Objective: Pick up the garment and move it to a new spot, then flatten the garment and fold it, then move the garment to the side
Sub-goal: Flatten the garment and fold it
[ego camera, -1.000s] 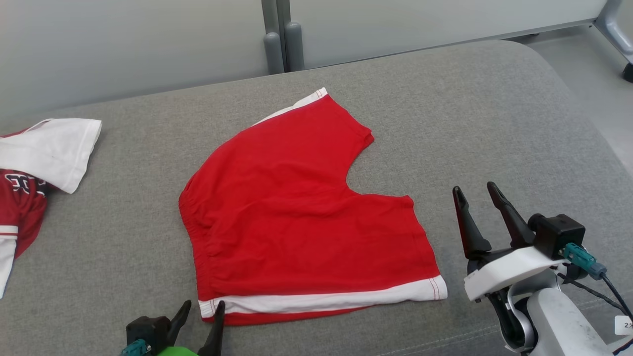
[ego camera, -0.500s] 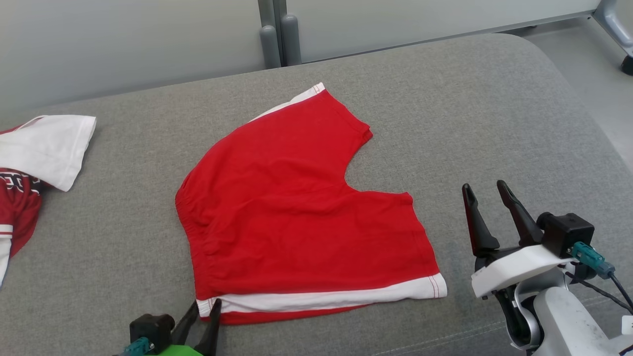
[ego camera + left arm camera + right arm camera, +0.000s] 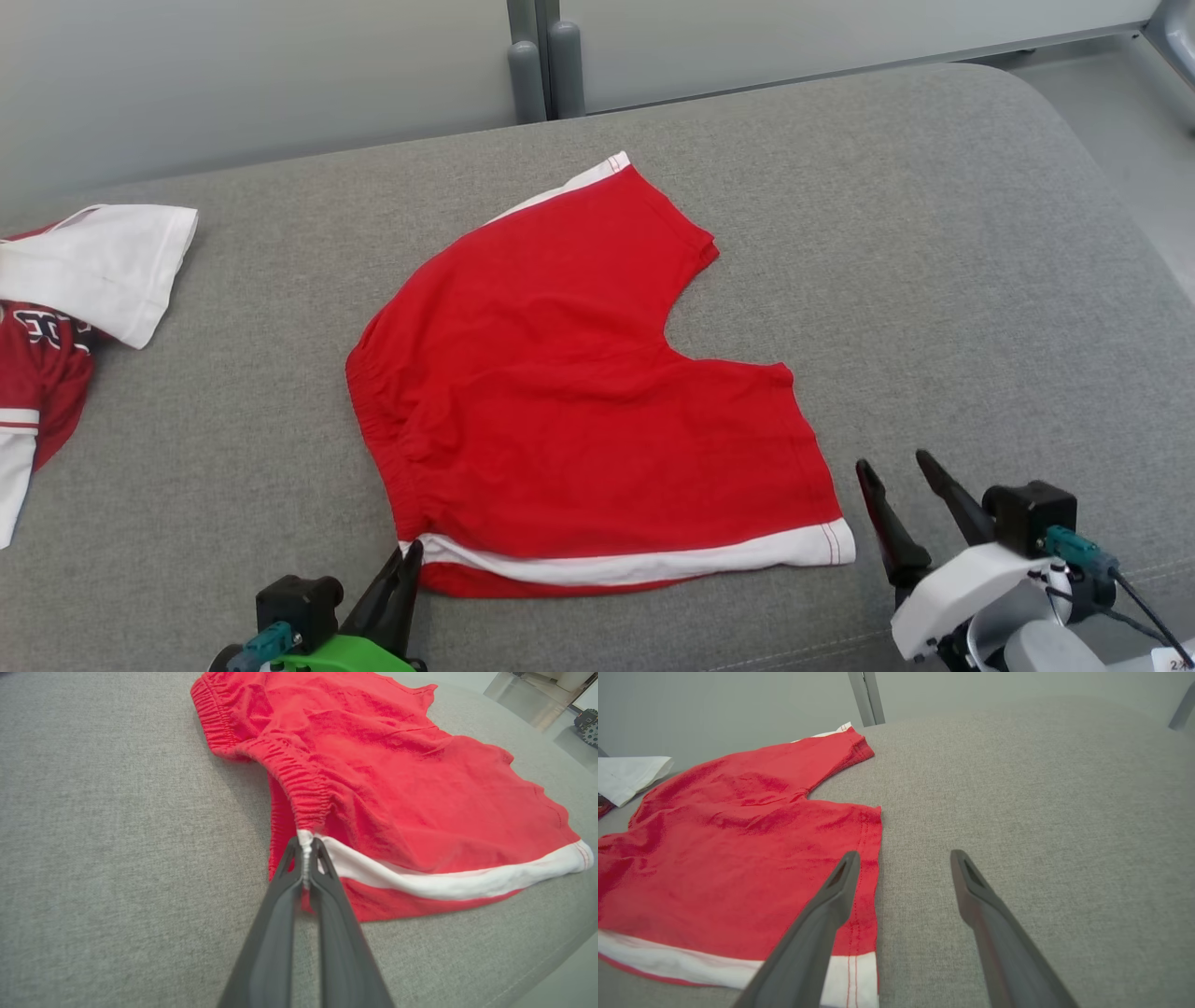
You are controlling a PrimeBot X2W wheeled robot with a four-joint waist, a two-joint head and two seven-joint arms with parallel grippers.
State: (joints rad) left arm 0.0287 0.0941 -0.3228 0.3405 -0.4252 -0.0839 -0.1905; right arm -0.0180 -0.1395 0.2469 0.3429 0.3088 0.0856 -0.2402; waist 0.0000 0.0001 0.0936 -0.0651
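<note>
A: Two grippers on the red shorts [image 3: 579, 401]?
B: Left gripper [image 3: 306, 847] pinches the white hem [image 3: 444, 882] at its corner; right gripper [image 3: 892, 460] gapes beside the other corner, probably not touching. Shorts lie mid grey cushion [image 3: 934, 233], wide stretch rightward.

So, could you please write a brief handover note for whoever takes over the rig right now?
Left gripper: shut on the red shorts, near-left corner, at the white trim.
Right gripper: open, holding nothing, beside the near-right corner.
Shorts: spread on the grey cushion; another red-and-white garment lies at its left end.
Done: left corner pinched.
Left: probably right grip, then moving, flattening, folding, setting aside.
</note>
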